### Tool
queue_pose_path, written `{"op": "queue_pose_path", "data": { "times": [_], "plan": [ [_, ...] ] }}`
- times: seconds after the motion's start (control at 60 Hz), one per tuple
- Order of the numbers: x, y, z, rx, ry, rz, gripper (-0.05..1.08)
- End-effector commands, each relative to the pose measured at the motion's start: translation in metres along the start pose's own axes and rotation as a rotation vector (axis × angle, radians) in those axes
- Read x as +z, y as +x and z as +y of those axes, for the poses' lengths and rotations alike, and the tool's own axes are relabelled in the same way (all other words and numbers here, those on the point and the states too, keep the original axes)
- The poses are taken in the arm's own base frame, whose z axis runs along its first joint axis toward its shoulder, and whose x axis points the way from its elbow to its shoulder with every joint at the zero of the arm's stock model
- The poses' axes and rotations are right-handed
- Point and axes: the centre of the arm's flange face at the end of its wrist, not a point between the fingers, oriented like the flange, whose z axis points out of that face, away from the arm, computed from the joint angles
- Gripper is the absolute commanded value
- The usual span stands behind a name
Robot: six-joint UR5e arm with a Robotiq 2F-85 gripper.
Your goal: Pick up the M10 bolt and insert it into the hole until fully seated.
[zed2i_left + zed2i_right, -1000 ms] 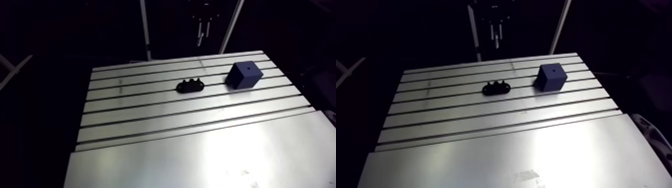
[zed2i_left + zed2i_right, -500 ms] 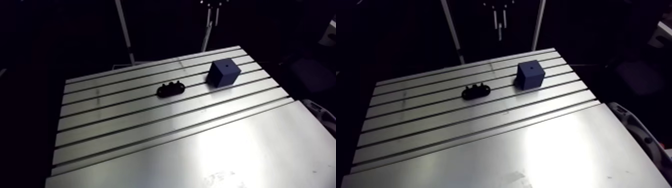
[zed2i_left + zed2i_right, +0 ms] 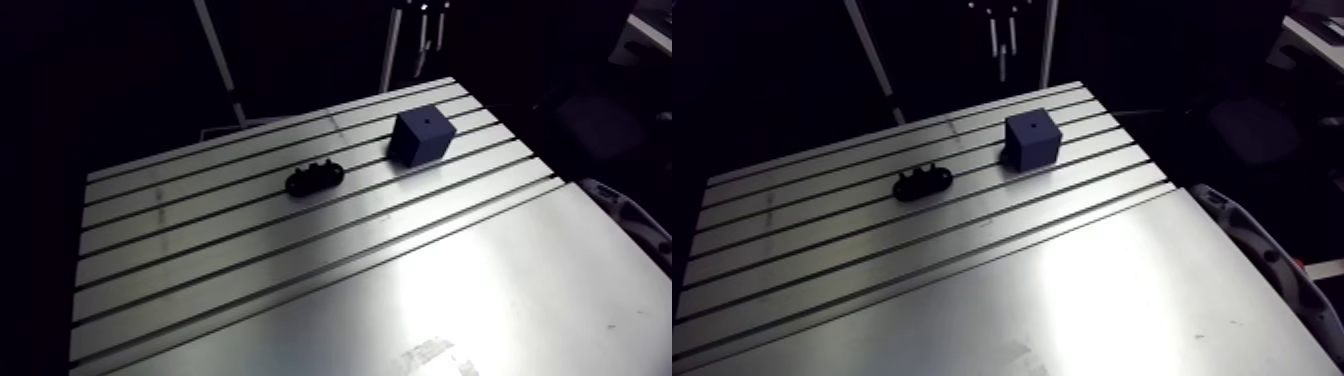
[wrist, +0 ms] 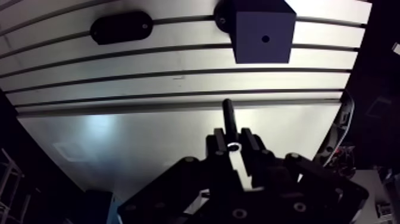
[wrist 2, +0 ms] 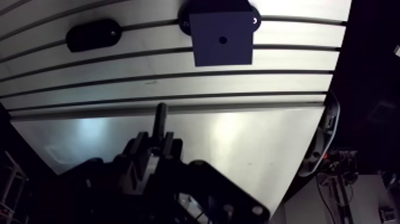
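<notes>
Jaws are clamped on the bolt (image 4: 228, 116), and its dark shank sticks out ahead of them. Its head is hidden between the fingers (image 4: 217, 148), where only 1 small bright glint shows. Whether the shank is threaded cannot be made out. Below the bolt lies the smooth part of the bench (image 4: 119, 137), lit by a pale glare.

Farther on run the slots (image 4: 178, 74). Beyond them, well apart from the bolt, stands the dark blue block (image 4: 262, 24) with 1 small hole (image 4: 265, 39) in its upper face. Rounded lobes of a base (image 5: 257, 19) show behind the block, mostly covered by it.

Beside the block but apart from it lies a black holder (image 4: 121, 27). In the wrist view it is a flat dark oval. The arm view shows 3 bumps on it, too dark to read further. In the arm view the jaws are only thin pale streaks, cut off at the top edge.
</notes>
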Motion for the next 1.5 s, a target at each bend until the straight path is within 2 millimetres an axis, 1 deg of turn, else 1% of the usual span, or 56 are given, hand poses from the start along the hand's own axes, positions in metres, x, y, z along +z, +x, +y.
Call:
{"op": "queue_pose_path", "data": {
  "times": [0.017,0.117,0.183,0.233,0.367,0.683,0.783,0.833,0.983,1.35,1.5],
  "plan": [
    [0.009,0.009,0.013,0.014,0.001,-0.018,1.08],
    [0.017,0.018,0.016,0.014,0.006,-0.031,1.08],
    [0.018,0.021,0.017,0.013,0.007,-0.035,1.08],
    [0.023,0.028,0.022,0.016,0.011,-0.041,1.08],
    [0.025,0.037,0.03,0.024,0.015,-0.042,1.08],
    [0.036,0.049,0.044,0.038,0.015,-0.059,1.08],
    [0.038,0.052,0.046,0.04,0.012,-0.062,1.08],
    [0.042,0.056,0.048,0.042,0.012,-0.069,1.08],
    [0.039,0.057,0.049,0.043,0.011,-0.064,1.08],
    [0.042,0.061,0.051,0.047,0.0,-0.068,1.08],
    [0.049,0.063,0.051,0.046,0.003,-0.077,1.08]
  ]
}}
